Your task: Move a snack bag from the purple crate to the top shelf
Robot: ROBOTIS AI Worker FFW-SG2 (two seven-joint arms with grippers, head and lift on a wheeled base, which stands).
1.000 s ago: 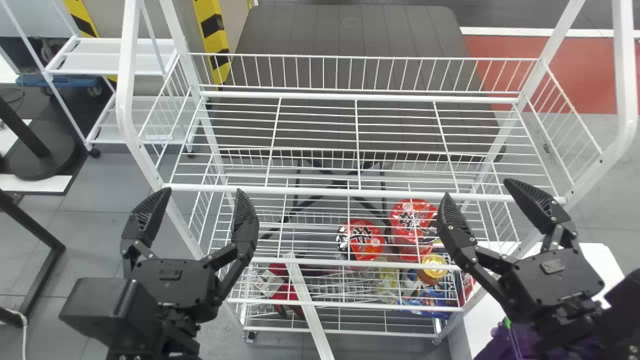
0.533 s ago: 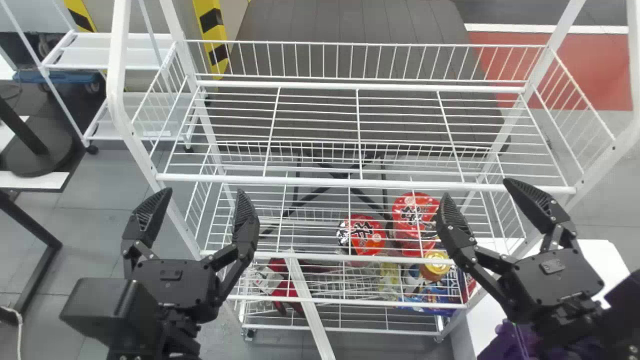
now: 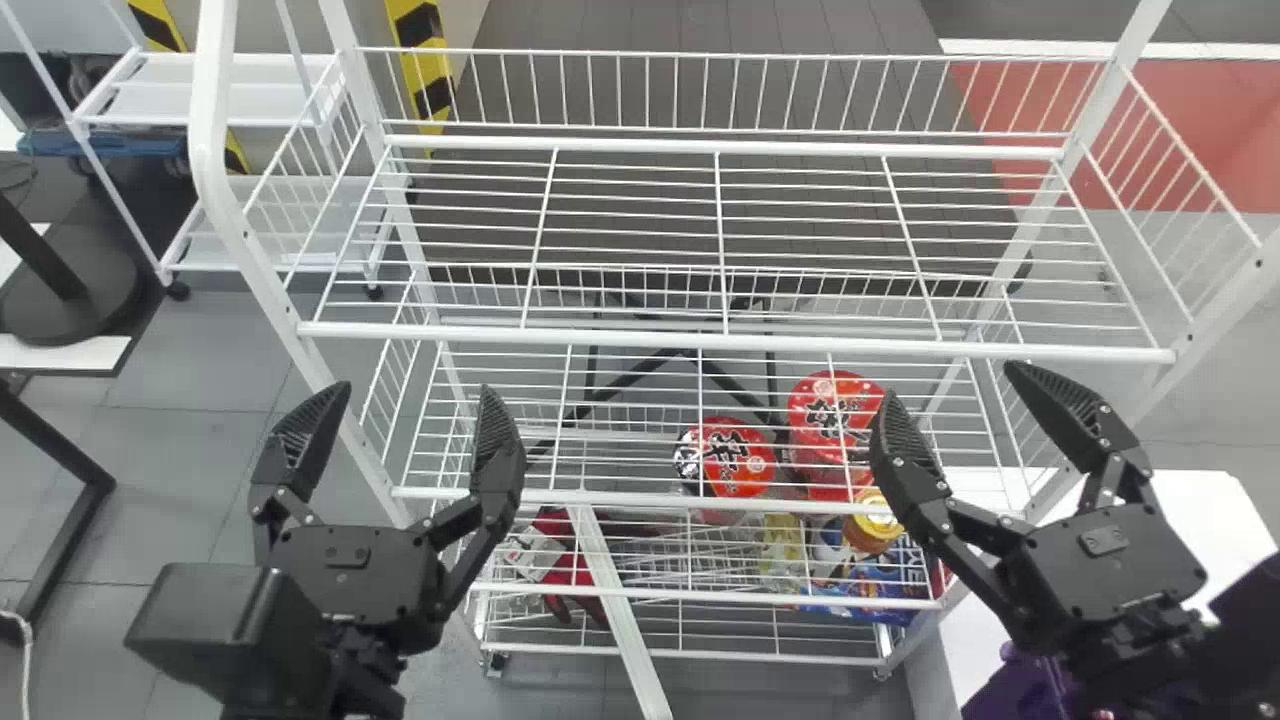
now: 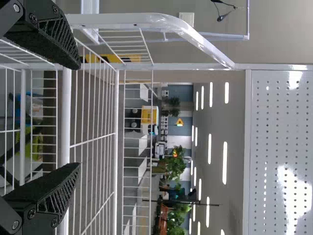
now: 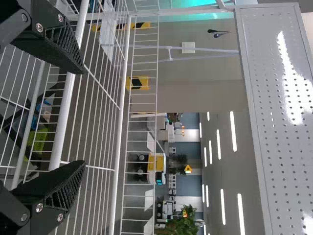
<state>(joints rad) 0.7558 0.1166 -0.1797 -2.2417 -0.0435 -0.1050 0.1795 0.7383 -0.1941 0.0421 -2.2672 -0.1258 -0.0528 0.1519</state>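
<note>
Both arms come in from the bottom edge of the head view and point forward side by side, well apart. The left gripper [image 3: 410, 392] has its jaws spread wide with nothing between them, and the right gripper [image 3: 953, 385] is just as released, its jaws parted around bare air. Beyond both sets of jaws runs the front rail of the upper wire shelf [image 3: 720, 340]. Compared with the earlier frames, the rack looks larger and its front rail has slid farther ahead of the fingertips, while the jaws keep nearly the same spots in the head view. The purple crate [image 3: 1020, 688] sits below the right jaws, partly hidden by that arm; whether a snack bag lies in it, I cannot tell. Two red tubs, a round one [image 3: 735, 458] and one beside it [image 3: 832, 415], lie lower in the rack, between the two grippers and nearer the right jaws, with a gold-topped container [image 3: 873, 520] close by. A white desk [image 3: 1190, 500] extends behind the right gripper and to its right.
</note>
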